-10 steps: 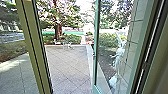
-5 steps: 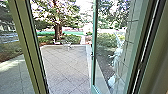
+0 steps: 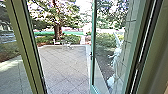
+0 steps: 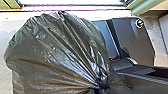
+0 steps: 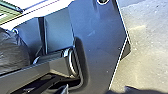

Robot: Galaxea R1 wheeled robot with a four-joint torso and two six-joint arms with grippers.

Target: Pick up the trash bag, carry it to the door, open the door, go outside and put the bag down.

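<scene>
The glass door (image 3: 92, 75) stands open in the head view, its green-edged leaf swung outward on the right. Through the doorway lies the paved yard (image 3: 66, 67). In the left wrist view, the dark, shiny trash bag (image 4: 52, 52) hangs beside the robot's base, its plastic drawn into tight folds at the neck. My left gripper (image 4: 102, 87) is shut on that gathered neck. Part of the bag (image 5: 12, 53) also shows in the right wrist view, beyond the jointed bar. Whether my right gripper is open or shut cannot be made out.
A green door post (image 3: 25, 52) bounds the opening on the left, with a dark-lined frame (image 3: 143, 50) on the right. A white statue (image 3: 116, 58) shows through the glass. Outdoor furniture (image 3: 67, 45) stands near a tree (image 3: 58, 31) at the yard's far end.
The head camera has moved somewhat: the left post now appears farther left, and the door's edge has shifted slightly left too.
</scene>
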